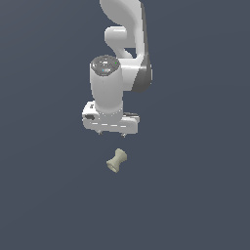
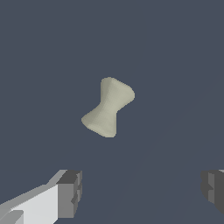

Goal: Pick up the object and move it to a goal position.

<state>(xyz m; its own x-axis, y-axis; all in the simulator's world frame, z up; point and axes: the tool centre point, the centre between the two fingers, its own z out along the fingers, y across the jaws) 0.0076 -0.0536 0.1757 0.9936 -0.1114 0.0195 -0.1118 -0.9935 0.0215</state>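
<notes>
My gripper hangs above the plain dark blue-grey surface, pointing straight down, with my white arm rising behind it. My fingers are spread wide apart and hold nothing; in the wrist view one dark finger pad shows at one side and the other at the far side, with bare surface between them. The object, a small pale beige spool with flared ends and a narrow waist, lies on its side on the surface, its axis slanted. In the exterior view it sits just below my fingertips, apart from them. In the wrist view the object appears ahead of the gap between my fingers, not within it. No edge or corner of the surface is visible.
</notes>
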